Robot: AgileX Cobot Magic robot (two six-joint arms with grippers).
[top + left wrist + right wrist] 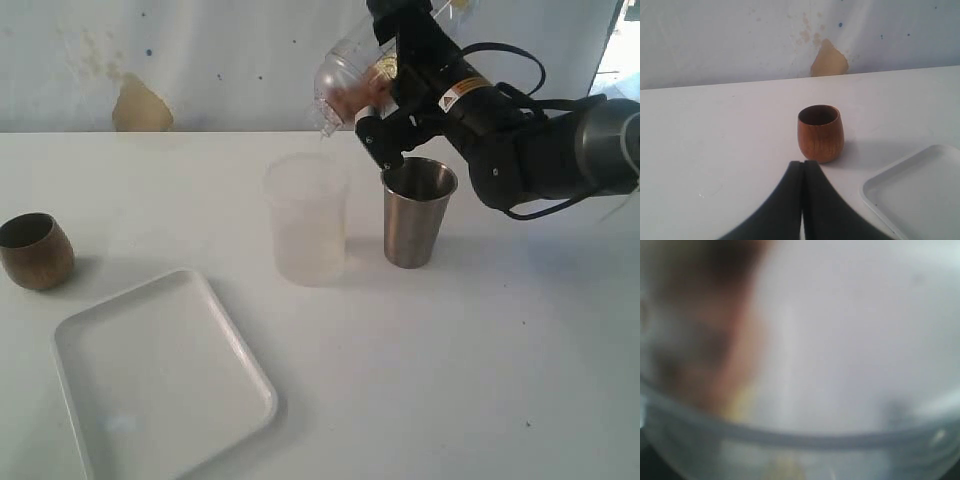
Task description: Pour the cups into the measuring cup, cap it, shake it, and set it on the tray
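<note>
Two grippers were at work. The right gripper point(378, 88) clamped the clear measuring cup point(345, 80), jaws spread wide around its wall, and held it in the air tipped far over, with brownish contents inside. Its lower end hung above the rim of a frosted translucent cup point(308, 218) standing on the white table point(480, 360). The right wrist view gave only a blur of that clear wall point(800, 440) and a brown smear. At three o'clock from the frosted cup, just beside it, stood the steel tumbler point(418, 212) — upright, apart from the arm. The left gripper point(802, 200) had its jaws pressed together, holding nothing. The wooden cup point(820, 132) stood upright well beyond its tips. The tray point(160, 380) lay at seven o'clock from the frosted cup, with the wooden cup well off at nine.
</note>
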